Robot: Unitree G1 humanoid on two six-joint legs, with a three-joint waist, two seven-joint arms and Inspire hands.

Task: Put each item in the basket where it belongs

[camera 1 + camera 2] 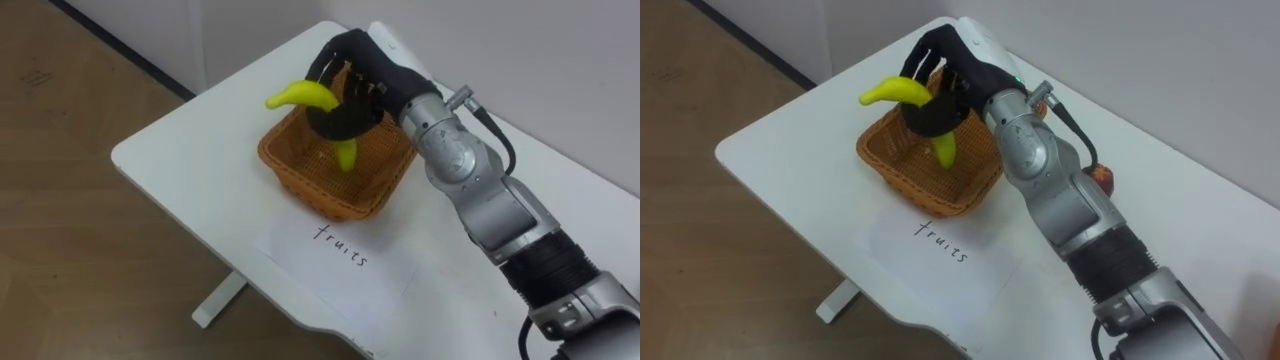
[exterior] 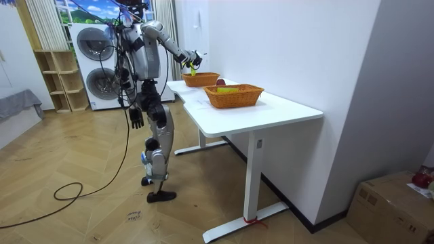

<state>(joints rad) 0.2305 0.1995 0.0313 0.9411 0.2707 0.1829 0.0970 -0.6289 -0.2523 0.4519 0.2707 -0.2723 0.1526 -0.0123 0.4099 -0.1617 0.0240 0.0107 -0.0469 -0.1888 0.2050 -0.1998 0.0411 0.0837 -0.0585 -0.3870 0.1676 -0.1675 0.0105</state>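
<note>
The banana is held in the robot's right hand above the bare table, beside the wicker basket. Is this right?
Not quite. The right hand does hold the banana, but above the wicker basket itself, not beside it over the bare table. The left eye view shows the banana's lower end pointing into the basket.

The brown woven wicker basket (image 1: 318,196) stands on the white worktop (image 1: 180,150), a white paper sheet (image 1: 335,275) just before it, a yellow curved banana (image 1: 300,95) over it.
</note>
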